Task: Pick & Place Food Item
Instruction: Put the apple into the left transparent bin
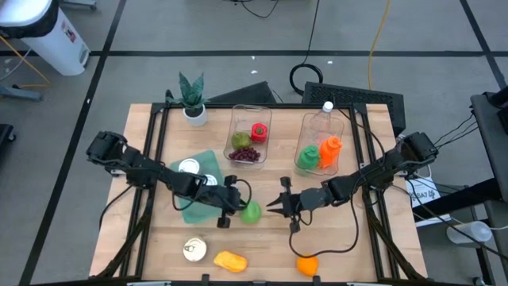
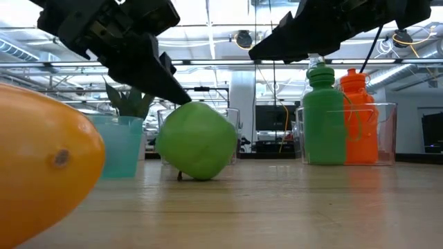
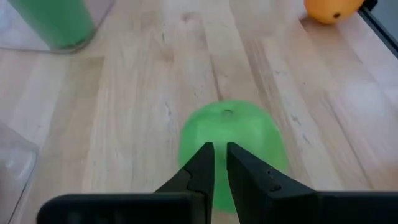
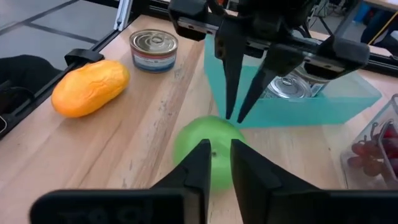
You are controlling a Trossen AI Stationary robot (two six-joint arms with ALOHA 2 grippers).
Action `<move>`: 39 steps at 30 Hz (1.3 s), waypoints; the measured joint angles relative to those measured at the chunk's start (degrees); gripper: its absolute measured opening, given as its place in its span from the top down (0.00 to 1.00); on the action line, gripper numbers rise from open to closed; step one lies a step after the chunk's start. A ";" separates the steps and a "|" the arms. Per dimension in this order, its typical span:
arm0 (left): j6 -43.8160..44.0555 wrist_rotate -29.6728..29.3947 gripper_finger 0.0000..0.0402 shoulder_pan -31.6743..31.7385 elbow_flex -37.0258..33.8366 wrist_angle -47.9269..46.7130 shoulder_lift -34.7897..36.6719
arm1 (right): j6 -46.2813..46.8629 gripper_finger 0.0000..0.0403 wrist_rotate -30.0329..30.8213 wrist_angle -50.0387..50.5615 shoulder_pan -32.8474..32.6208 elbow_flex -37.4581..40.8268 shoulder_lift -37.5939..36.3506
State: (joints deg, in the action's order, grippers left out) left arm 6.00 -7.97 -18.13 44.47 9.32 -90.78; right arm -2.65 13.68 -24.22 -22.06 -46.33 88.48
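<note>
A green apple (image 1: 251, 212) rests tipped over, stem end down, on the wooden table, a little short of the middle. My left gripper (image 1: 236, 208) is shut and slants down onto it from the table's left; the right wrist view shows its two fingertips (image 4: 233, 115) meeting the apple (image 4: 202, 149). My right gripper (image 1: 271, 206) is on the apple's right and points at it, fingers close together with nothing between them. In the low view it hangs well above the apple (image 2: 197, 142), clear of it. My left gripper touches the apple with its shut fingertips on the upper left part (image 2: 190, 112), near the top. The fingers slant down from the table's left. Nothing is pinched between them. The apple stays stem end down on the table.
A teal tray (image 1: 208, 171) with cans lies behind my left gripper. A can (image 1: 194, 250), a yellow-orange fruit (image 1: 230, 260) and an orange (image 1: 307, 264) lie near the front edge. Clear bins with fruit (image 1: 250, 135) and with bottles (image 1: 321, 147), and a potted plant (image 1: 193, 99), stand at the back.
</note>
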 joint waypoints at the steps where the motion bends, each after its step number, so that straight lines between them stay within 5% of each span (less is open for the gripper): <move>1: 0.03 -0.23 0.88 0.00 0.00 0.27 0.00 | -0.01 0.85 -0.01 0.01 -0.02 0.00 0.05; 8: -3.76 -1.13 0.88 -2.55 -0.01 -3.79 0.72 | -1.46 0.69 0.01 -2.81 -0.02 2.36 0.07; 14: -4.29 -8.11 0.88 -9.20 -0.02 -6.59 4.89 | -4.57 0.45 -0.22 -10.62 -0.02 6.78 0.07; 20: -2.74 -6.12 0.88 -13.89 -0.02 -8.83 3.76 | -4.29 0.21 -0.21 -14.72 -0.02 8.18 0.85; 26: -2.07 -3.20 0.88 -10.90 -0.02 -6.12 -0.05 | -2.37 0.03 -0.21 -22.87 -0.02 8.17 5.74; 39: -0.73 3.07 0.88 -4.37 0.02 -1.04 -3.91 | -2.89 0.01 -0.31 -21.02 2.78 2.84 14.56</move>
State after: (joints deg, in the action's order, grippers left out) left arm 5.27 -4.90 -22.50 44.49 8.28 -94.69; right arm -5.54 13.37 -45.23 -19.28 -43.49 103.04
